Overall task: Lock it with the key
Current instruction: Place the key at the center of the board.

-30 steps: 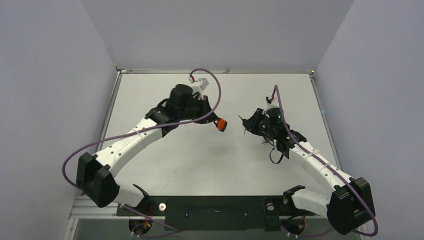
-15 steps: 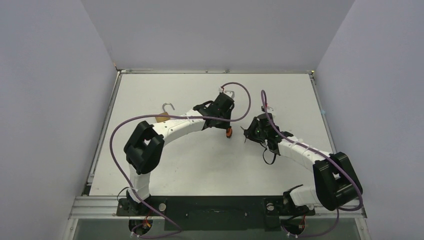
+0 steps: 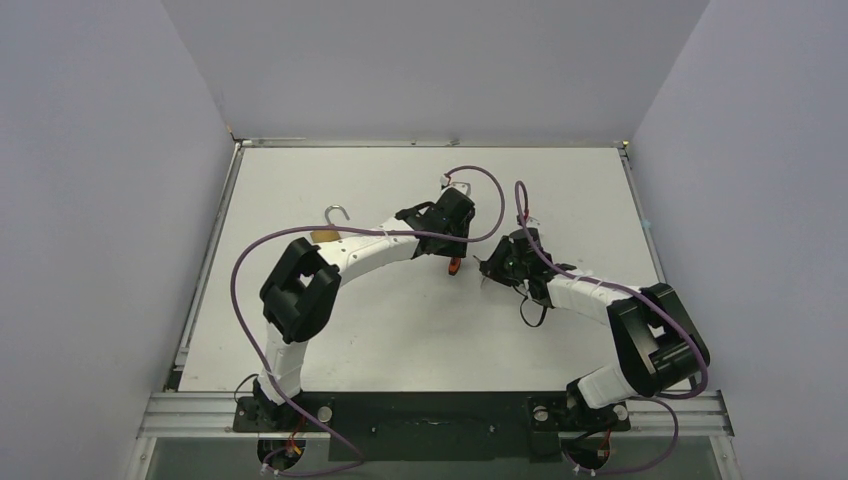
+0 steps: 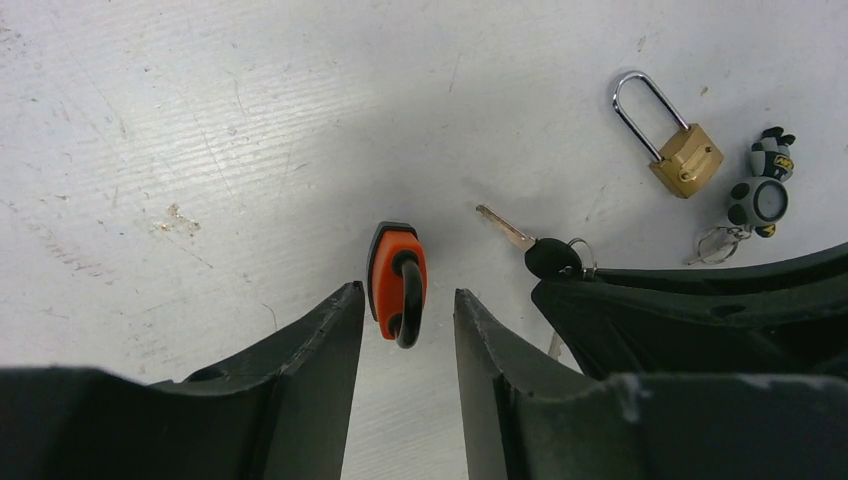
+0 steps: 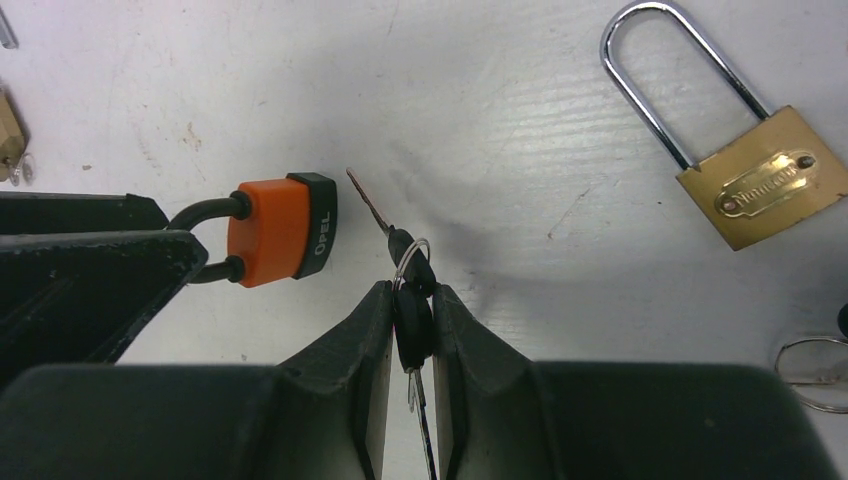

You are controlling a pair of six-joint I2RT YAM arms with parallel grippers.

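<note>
An orange padlock (image 4: 395, 275) with a black shackle lies on the table, also seen in the top view (image 3: 455, 266) and the right wrist view (image 5: 280, 230). My left gripper (image 4: 407, 295) is open, and its fingertips flank the shackle end without clamping it. My right gripper (image 5: 410, 290) is shut on the black head of a key (image 5: 413, 330). A second key (image 5: 405, 248) hangs on the same ring. Its blade is held up off the table, pointing toward the padlock's base and a little short of it. That key also shows in the left wrist view (image 4: 545, 255).
A brass padlock (image 5: 750, 175) with a long shackle lies beyond the right gripper, also in the left wrist view (image 4: 680, 150). Small keychain figures (image 4: 765, 185) and a key ring (image 5: 815, 370) lie near it. Another brass padlock (image 3: 328, 232) lies at the left.
The left arm has swung right and down to the centre, bringing the orange padlock to the table. The right gripper has moved down, still holding the key.
</note>
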